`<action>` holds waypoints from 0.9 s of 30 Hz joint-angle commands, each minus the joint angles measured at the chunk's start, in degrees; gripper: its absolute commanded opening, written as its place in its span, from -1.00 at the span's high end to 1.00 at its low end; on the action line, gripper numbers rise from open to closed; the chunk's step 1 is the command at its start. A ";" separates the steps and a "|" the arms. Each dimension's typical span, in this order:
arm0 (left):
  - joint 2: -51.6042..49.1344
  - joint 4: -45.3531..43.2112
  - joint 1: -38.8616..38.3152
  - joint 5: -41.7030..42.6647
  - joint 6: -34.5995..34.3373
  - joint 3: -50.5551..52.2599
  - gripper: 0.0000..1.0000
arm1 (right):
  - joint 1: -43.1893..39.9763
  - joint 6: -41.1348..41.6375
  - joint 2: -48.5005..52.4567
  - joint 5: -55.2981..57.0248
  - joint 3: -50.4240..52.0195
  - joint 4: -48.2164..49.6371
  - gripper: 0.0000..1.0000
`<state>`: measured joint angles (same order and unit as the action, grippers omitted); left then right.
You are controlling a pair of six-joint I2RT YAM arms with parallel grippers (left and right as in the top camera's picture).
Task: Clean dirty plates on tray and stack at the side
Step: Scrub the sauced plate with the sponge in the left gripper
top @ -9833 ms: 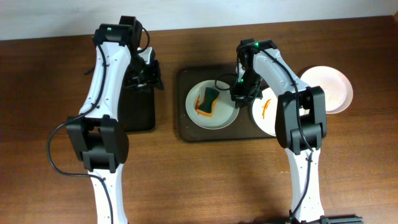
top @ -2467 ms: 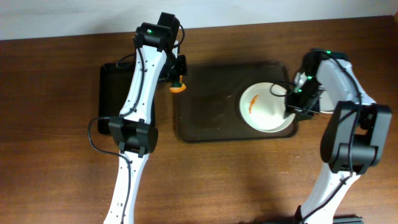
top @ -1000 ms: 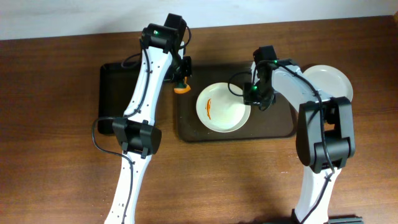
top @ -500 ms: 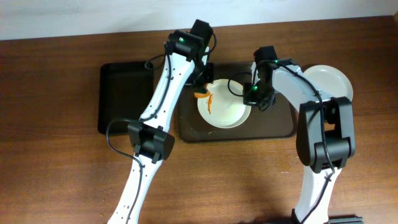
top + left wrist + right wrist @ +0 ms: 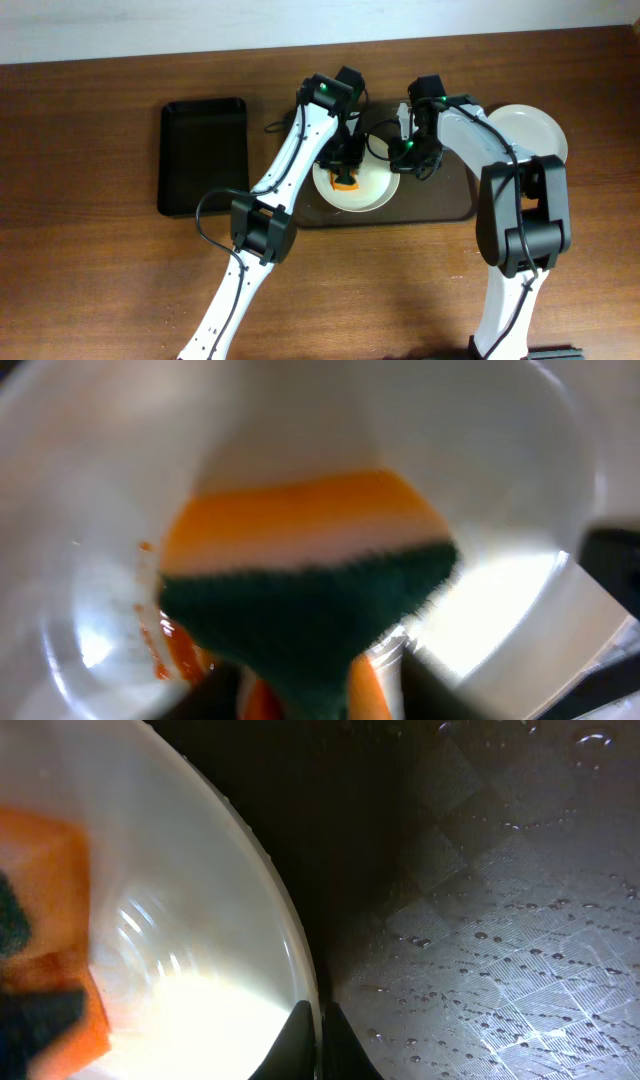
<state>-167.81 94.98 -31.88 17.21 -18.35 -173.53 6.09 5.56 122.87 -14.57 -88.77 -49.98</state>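
Observation:
A white dirty plate (image 5: 372,187) with orange smears lies on the dark tray (image 5: 440,200). My left gripper (image 5: 345,172) holds an orange-and-green sponge (image 5: 346,181) and presses it down inside the plate; in the left wrist view the sponge (image 5: 310,590) fills the middle over the plate (image 5: 80,480) and an orange smear (image 5: 180,650). My right gripper (image 5: 408,152) is shut on the plate's right rim; in the right wrist view its fingertips (image 5: 318,1020) pinch the rim of the plate (image 5: 200,920). A clean white plate (image 5: 535,135) sits right of the tray.
An empty black tray (image 5: 203,155) lies at the left on the wooden table (image 5: 100,280). The wet tray floor (image 5: 500,920) shows in the right wrist view. The two arms stand close together over the plate.
My left gripper has moved right and down with the sponge, from the plate's upper left edge into the plate's middle. The right gripper and the plate have stayed put.

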 commanded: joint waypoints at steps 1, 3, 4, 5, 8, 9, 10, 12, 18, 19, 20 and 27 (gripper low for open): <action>-1.33 0.52 -0.13 -0.85 2.01 0.07 -0.89 | 0.26 -0.68 1.27 -0.02 0.39 0.31 0.92; -1.22 1.77 1.22 -2.01 2.01 -2.73 -0.90 | 0.26 -0.68 1.27 -0.02 0.39 0.50 0.92; -0.81 1.77 2.10 -1.99 2.45 -4.90 -0.87 | 0.26 -0.70 1.27 -0.02 0.39 0.50 0.92; 0.35 1.77 2.95 -1.99 2.45 -6.34 -0.72 | 0.26 -0.70 1.27 -0.02 0.39 0.55 0.92; 3.45 1.75 4.48 -2.01 2.71 -6.34 -0.07 | 0.26 -0.68 1.27 -0.02 0.39 0.90 0.92; 3.72 1.77 4.79 -2.01 2.84 -6.27 0.29 | 0.26 -0.68 1.27 -0.02 0.39 0.87 0.91; 3.69 1.75 4.79 -2.01 2.84 -5.77 0.52 | 0.26 -0.68 1.27 -0.02 0.39 0.87 0.92; 3.67 1.75 4.66 -1.99 2.82 -4.81 0.76 | 0.26 -0.68 1.27 -0.02 0.39 0.90 0.91; 3.78 1.77 3.48 4.44 2.82 -4.57 0.72 | 0.26 -0.68 1.27 -0.02 0.39 1.14 0.91; 3.78 1.77 2.80 4.04 2.80 -4.57 0.73 | 0.26 -0.70 1.27 -0.02 0.39 1.14 0.91; 3.78 1.75 2.47 4.00 2.82 -4.57 0.72 | 0.26 -0.68 1.27 -0.02 0.39 1.14 0.91; 2.86 1.75 -0.20 -0.74 2.58 -4.55 0.74 | 0.26 -0.70 1.27 0.00 0.39 0.94 0.91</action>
<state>-166.93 96.66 -30.74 18.63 -15.84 -178.45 6.11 5.54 122.96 -14.96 -88.77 -49.25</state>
